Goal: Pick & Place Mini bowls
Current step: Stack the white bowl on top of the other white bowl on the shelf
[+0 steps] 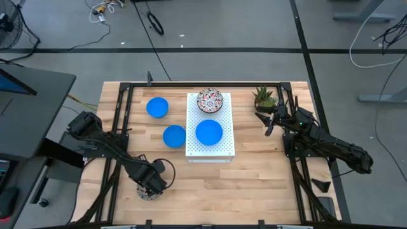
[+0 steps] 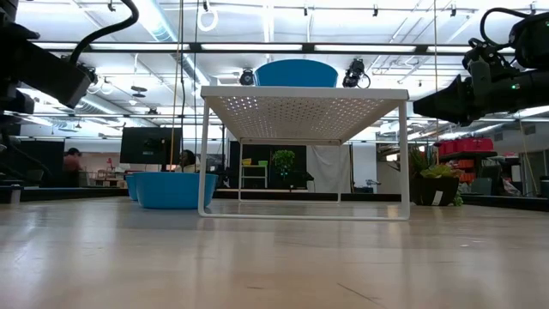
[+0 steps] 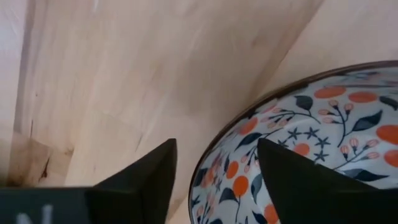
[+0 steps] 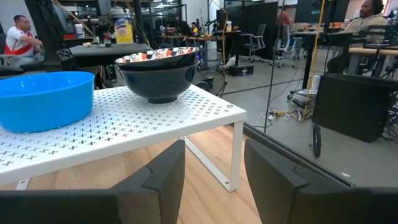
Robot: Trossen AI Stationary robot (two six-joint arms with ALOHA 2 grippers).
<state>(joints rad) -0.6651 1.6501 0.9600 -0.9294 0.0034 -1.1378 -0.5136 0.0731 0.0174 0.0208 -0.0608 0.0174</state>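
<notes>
table [image 1: 254, 175]: light wood, sitting on grey floor | left gripper [image 1: 151, 184]: straddling floral bowl [image 3: 323, 149] rim at 7 o'clock, grip unclear | right gripper [image 4: 214, 177]: gaping empty at 3 o'clock

Pretty standard open lab space. The floor [image 1: 222, 32] is grey concrete with dark seams and a few loose cables [image 1: 152, 22] lying around. Overhead there are long strip lights [image 2: 283, 51] under a white ceiling with pipes and ducts. Farther back there are desks, a dark monitor [image 2: 150, 144], an office chair [image 4: 255, 43] and black partition panels [image 4: 261, 15]. A few people are sitting at workstations [image 4: 22, 37]. A dark desk corner [image 1: 32, 111] sits just beside the wooden table [image 1: 254, 178].
</notes>
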